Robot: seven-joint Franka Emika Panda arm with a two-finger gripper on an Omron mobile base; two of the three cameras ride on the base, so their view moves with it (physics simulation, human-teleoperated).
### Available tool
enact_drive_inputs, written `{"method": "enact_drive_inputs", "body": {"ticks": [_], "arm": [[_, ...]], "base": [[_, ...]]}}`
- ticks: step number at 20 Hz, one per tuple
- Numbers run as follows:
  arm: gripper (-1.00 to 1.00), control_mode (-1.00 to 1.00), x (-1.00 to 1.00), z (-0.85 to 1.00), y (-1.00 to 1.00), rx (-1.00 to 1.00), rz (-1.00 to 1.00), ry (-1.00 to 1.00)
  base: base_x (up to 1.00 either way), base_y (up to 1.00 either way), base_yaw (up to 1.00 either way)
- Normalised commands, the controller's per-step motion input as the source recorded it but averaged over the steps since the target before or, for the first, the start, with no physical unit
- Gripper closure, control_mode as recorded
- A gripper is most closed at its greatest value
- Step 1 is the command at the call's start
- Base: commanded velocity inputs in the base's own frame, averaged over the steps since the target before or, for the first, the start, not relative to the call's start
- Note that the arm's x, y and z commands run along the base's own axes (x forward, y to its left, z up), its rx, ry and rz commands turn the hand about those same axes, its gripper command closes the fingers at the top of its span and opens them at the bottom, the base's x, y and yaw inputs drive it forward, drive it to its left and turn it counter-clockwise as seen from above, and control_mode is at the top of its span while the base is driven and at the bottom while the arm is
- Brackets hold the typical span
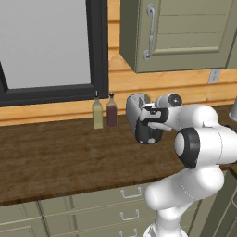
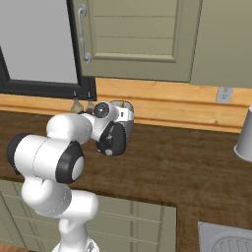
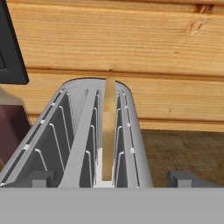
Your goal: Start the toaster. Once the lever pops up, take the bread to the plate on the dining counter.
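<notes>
Hand view, bread (image 3: 108, 131) upright in toaster (image 3: 78, 135) slot

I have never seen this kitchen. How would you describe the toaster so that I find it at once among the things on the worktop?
Look under the dark-framed window, along the wooden wall at the back of the brown worktop. Two slim bottles stand there, and the toaster sits just right of them. Unlike the bottles, it is a rounded silver box with open top slots, and a tan slice of bread stands in one slot.
</notes>
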Motion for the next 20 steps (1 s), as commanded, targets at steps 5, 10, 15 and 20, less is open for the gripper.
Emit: {"method": "enact_drive_inputs", "body": {"ticks": [5, 10, 15, 20], "arm": [[-1.0, -1.0, 0.0, 0.0, 0.0, 0.0, 0.0, 0.0], [-1.0, -1.0, 0.0, 0.0, 0.0, 0.0, 0.0, 0.0], [-1.0, -1.0, 0.0, 0.0, 0.0, 0.0, 0.0, 0.0], [-1.0, -1.0, 0.0, 0.0, 0.0, 0.0, 0.0, 0.0]], "base": [[0.0, 0.0, 0.0], [0.0, 0.0, 0.0], [0.0, 0.0, 0.0], [0.0, 0.0, 0.0]]}}
